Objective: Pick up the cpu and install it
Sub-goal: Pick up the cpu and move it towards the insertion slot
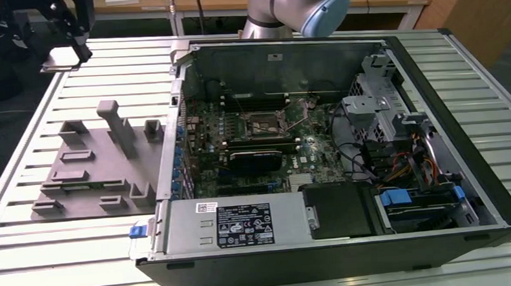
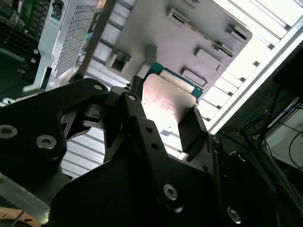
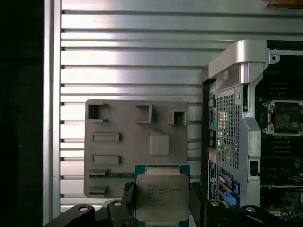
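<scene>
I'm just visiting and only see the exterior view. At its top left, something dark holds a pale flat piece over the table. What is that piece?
Observer: That is the cpu. The first wrist view shows its silvery top and green rim.
Operator: How is it held?
Observer: In the second wrist view, the gripper has one black finger on each of two opposite edges.
Operator: What lies beyond it?
Observer: In the first wrist view, the grey fixture plate, with the computer case's perforated metal wall beside it.
</scene>
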`<state>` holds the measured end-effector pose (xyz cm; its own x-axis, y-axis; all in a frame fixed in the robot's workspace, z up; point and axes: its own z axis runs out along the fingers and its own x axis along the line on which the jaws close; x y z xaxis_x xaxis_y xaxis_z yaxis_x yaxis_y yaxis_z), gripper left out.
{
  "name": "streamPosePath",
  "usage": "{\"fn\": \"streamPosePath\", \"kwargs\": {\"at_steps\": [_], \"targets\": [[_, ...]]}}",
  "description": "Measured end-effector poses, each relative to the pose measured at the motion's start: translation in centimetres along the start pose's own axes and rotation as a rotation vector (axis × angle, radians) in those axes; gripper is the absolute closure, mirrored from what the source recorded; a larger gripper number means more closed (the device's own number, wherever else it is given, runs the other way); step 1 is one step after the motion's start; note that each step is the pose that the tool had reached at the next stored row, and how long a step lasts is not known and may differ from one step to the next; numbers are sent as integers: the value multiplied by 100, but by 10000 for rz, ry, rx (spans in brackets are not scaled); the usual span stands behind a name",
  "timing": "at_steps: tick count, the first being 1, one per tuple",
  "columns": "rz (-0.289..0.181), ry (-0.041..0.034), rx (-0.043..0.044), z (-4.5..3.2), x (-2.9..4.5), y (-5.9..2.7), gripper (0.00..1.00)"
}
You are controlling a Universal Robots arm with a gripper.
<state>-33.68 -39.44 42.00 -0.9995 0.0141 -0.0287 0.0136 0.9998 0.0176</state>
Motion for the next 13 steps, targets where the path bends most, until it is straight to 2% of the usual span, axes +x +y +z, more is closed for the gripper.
{"fn": "streamPosePath", "kwargs": {"at_steps": [13], "targets": [[0, 0, 0, 7, -250, 6, 46]]}}
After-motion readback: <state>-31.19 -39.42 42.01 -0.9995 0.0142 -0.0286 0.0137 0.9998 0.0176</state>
